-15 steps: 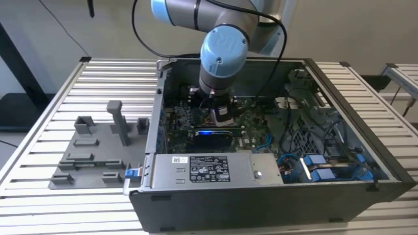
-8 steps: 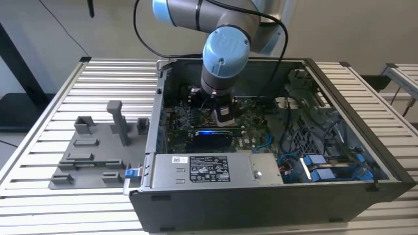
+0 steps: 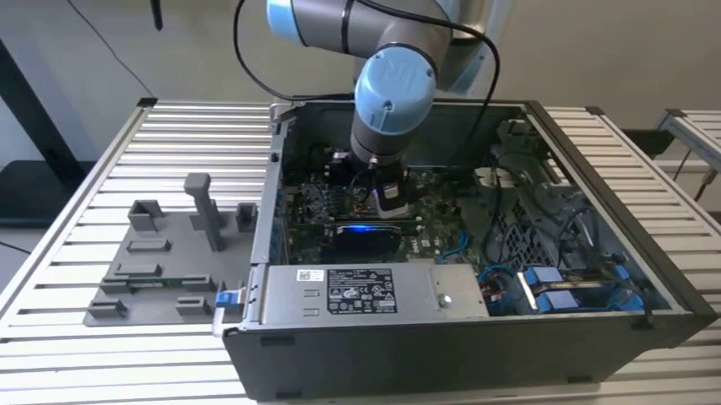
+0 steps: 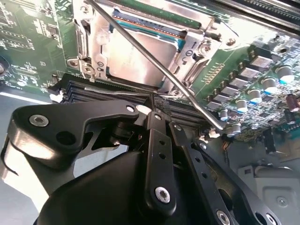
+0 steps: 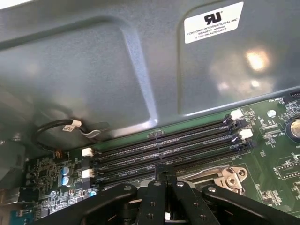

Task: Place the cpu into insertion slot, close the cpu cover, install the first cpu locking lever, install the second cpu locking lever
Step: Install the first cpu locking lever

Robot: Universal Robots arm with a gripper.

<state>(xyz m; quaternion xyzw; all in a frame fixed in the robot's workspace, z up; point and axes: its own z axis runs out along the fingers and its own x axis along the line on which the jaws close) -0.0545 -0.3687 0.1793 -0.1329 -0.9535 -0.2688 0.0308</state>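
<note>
Tool [image 4: 157, 100] clenched, fingertips pressed together. Just ahead of tool tip: cpu [image 4: 136, 58] seated in insertion slot [image 4: 91, 51]. Thin locking lever [image 4: 140, 51] crosses it diagonally, unlatched.

Exterior view looks down into the open grey metal computer case [image 3: 451, 359]; both wrist views sit close behind my black gripper [image 4: 157, 101], sharing the long black memory slots [image 5: 164, 146]
</note>
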